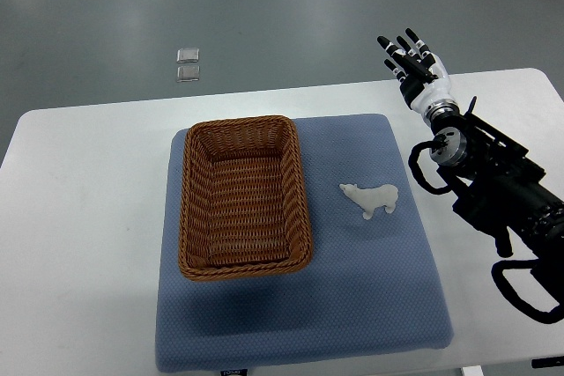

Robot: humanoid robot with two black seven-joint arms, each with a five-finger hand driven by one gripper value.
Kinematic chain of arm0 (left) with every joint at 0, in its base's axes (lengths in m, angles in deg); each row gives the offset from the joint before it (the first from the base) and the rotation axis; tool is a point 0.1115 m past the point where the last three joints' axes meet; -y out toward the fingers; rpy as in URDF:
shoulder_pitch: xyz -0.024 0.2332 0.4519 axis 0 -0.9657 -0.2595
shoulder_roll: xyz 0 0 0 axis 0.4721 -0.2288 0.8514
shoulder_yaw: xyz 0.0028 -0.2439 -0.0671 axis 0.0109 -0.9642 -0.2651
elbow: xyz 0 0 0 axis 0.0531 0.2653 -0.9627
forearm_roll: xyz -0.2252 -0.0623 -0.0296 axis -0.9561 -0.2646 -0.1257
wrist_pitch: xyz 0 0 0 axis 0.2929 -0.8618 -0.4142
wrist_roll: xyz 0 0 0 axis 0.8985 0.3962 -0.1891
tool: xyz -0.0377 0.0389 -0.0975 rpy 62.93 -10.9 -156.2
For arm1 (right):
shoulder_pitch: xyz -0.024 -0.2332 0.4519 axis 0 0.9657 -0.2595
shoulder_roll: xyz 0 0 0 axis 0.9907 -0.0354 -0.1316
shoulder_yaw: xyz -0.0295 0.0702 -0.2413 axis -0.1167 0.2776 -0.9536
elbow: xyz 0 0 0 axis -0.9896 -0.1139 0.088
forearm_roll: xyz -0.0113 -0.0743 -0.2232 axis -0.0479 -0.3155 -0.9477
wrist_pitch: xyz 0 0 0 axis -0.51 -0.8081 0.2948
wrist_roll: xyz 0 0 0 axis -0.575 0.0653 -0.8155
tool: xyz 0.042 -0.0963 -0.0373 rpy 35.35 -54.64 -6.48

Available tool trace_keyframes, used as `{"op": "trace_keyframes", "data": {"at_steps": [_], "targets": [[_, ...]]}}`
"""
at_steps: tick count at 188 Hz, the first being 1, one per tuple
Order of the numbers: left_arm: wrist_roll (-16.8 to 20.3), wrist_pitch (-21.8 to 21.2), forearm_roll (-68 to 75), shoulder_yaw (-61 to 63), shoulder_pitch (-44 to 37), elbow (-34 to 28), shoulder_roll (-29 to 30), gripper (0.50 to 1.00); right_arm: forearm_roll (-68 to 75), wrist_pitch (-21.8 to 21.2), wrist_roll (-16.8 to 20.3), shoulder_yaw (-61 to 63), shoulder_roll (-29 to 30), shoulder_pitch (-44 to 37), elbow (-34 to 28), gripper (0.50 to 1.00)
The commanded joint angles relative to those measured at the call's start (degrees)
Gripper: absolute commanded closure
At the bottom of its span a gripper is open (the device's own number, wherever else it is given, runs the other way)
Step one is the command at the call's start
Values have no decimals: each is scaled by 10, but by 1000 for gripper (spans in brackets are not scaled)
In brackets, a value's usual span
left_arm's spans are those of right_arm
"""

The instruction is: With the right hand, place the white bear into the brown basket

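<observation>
the right robot hand (411, 57) hovers with fingers spread and empty over the bench's (79, 182) far edge, well apart from the white bear (374, 199). the bear lies on the blue mat (370, 305) just right of the brown basket (244, 196). a clean pick likely means descending over its body and closing across the narrow flanks.

Bright, even overhead light; sharp focus, soft shadow below basket (245, 195).
</observation>
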Motion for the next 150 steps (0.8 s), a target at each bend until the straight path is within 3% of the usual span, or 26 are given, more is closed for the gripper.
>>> {"op": "trace_keyframes", "data": {"at_steps": [1, 79, 109, 150], "targets": [[0, 0, 0, -1, -2, 0, 0, 500, 0, -1, 0, 0, 0, 1, 0, 576], [0, 0, 0, 0, 1, 0, 0, 500, 0, 0, -4, -2, 0, 3, -1, 576], [0, 0, 0, 0, 2, 0, 0, 500, -4, -2, -8, -12, -34, 15, -49, 576], [0, 0, 0, 0, 2, 0, 0, 500, -32, 38, -8, -107, -90, 8, -136, 579]]}}
